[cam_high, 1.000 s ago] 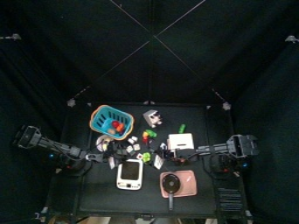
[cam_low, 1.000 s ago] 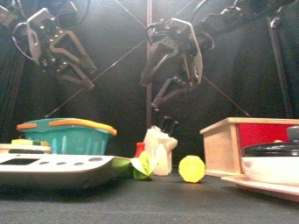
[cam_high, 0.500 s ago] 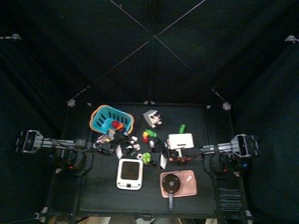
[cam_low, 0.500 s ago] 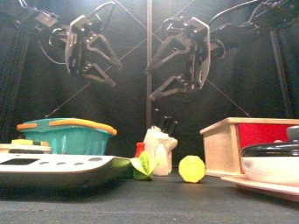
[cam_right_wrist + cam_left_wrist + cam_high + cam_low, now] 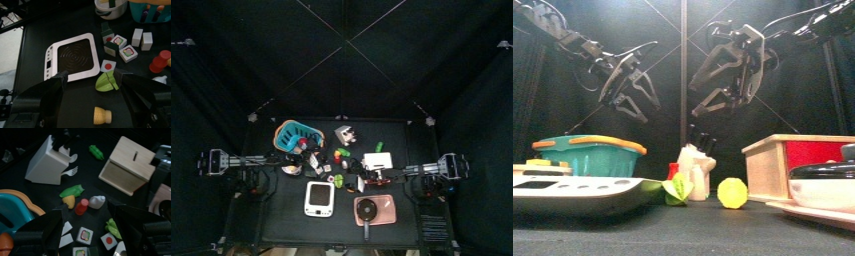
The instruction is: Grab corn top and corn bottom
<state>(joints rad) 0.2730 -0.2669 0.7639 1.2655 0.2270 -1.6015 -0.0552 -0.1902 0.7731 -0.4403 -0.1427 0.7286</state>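
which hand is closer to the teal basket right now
Left. In the front view the left hand hangs open above the teal basket, slightly toward the table's middle. The right hand, also open, hangs further off, above the white block and yellow corn piece.

— What sits around the white scale?

— Just beside it, a cluster of small sushi blocks. A red bottle stands past those, and the teal basket with an orange rim lies beyond.

— And farther from the scale?

— A white knife block, a wooden box, and a pink tray holding a black pot.
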